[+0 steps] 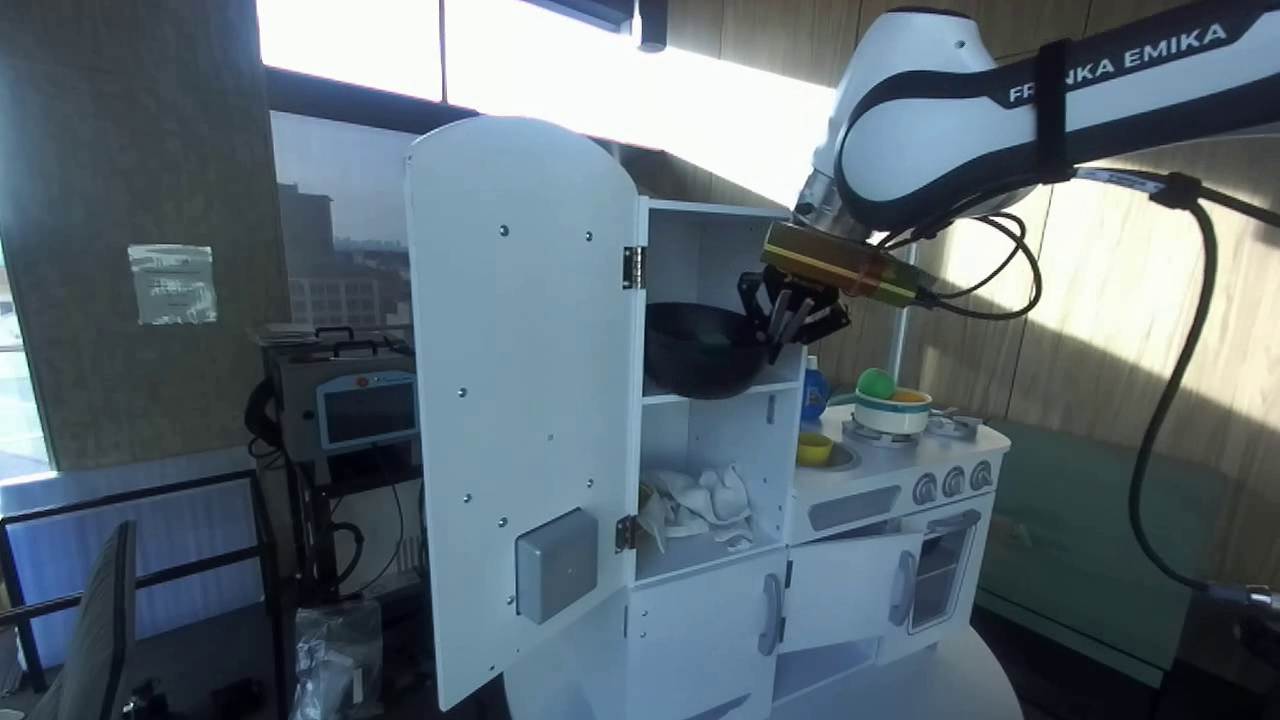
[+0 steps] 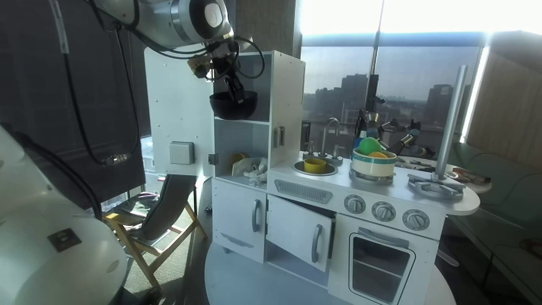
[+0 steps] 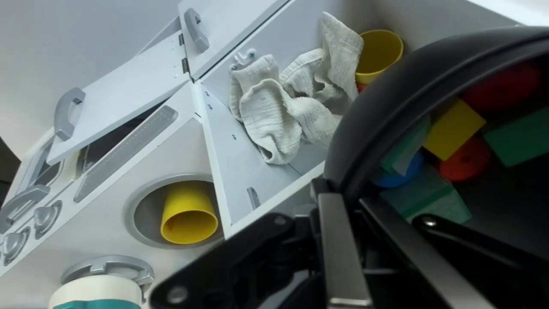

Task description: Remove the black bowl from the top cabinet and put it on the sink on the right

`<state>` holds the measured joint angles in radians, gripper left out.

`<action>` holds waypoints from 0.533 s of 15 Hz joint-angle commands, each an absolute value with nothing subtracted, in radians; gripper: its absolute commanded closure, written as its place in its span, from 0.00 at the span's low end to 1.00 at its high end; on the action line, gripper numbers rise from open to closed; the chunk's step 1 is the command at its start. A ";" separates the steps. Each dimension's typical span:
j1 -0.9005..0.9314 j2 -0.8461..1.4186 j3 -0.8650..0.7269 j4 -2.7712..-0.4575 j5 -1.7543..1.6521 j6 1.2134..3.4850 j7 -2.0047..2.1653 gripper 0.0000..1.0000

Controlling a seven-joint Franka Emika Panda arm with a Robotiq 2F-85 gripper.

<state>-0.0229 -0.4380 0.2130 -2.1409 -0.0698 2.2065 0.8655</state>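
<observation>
Black bowl [image 2: 233, 108]: at the mouth of the top cabinet [image 1: 715, 255], hung by its rim, roughly level; overlaps the front edge of the shelf [image 1: 781, 385] in both exterior views; whether its base touches there cannot be told
Coloured pieces [image 3: 454, 128]: inside the bowl; yellow, green, red and blue
Gripper [image 3: 341, 193]: clamped on the bowl's wall, one finger outside, one inside
Door [image 1: 530, 350]: arched, white, swung wide, on the side away from the sink
Sink [image 2: 338, 184]: low white counter section with knobs [image 2: 383, 211] on its front; bowl not yet over it
Basin [image 2: 332, 168]: round, grey, set into the sink; yellow cup [image 2: 314, 165] within
Faucet [image 2: 324, 142]: rises behind the basin
Pot [image 2: 372, 167]: beside the basin, green ball [image 2: 369, 145] on top
Step in hand: by judgement, the removal; grasp made, bowl seemingly part-way out, placing not begun
Next move: calls for drawing the bowl forward until it passes the side panel [image 2: 286, 106], then rightward and down to the sink, wrist kept steady
Risk: a loaded bowl gripped at one edge may tip and spill; the cup may keep it from sitting flat, and faucet and pot leave limited room
</observation>
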 commanded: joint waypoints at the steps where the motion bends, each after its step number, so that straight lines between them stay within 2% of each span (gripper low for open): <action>1: -0.009 -0.510 0.199 -2.147 -0.074 2.059 0.798 0.91; 8: -0.021 -0.653 0.190 -2.208 -0.098 1.873 0.699 0.91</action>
